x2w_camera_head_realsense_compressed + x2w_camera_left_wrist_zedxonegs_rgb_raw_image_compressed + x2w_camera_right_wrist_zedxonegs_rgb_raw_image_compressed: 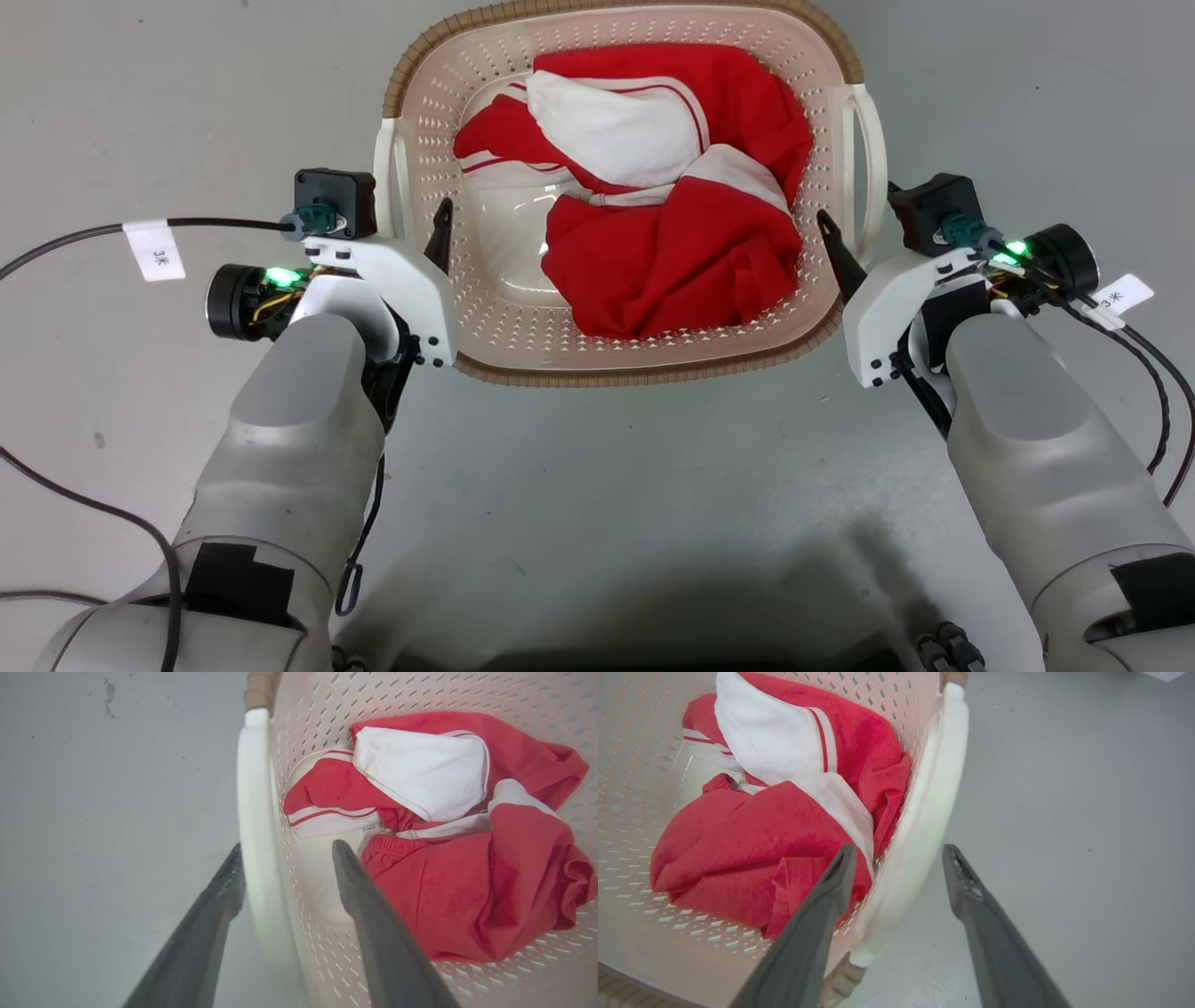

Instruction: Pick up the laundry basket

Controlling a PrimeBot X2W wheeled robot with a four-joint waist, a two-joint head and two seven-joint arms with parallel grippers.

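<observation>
The laundry basket [607,373] is cream-white and perforated with a brown woven rim, and it stands on the grey floor straight ahead. Red and white clothes [672,252] lie inside it. My left gripper [408,219] is open and straddles the basket's left white handle [254,788], one finger inside the basket wall [420,690] and one outside. My right gripper [854,224] is open as well, astride the right handle [934,793], with its inner finger beside the red cloth [752,849]. Neither pair of fingers presses the handle.
Bare grey floor [597,485] surrounds the basket. A black cable with a white tag [154,247] runs off to the left from my left wrist. Another tagged cable [1158,373] loops at the right wrist.
</observation>
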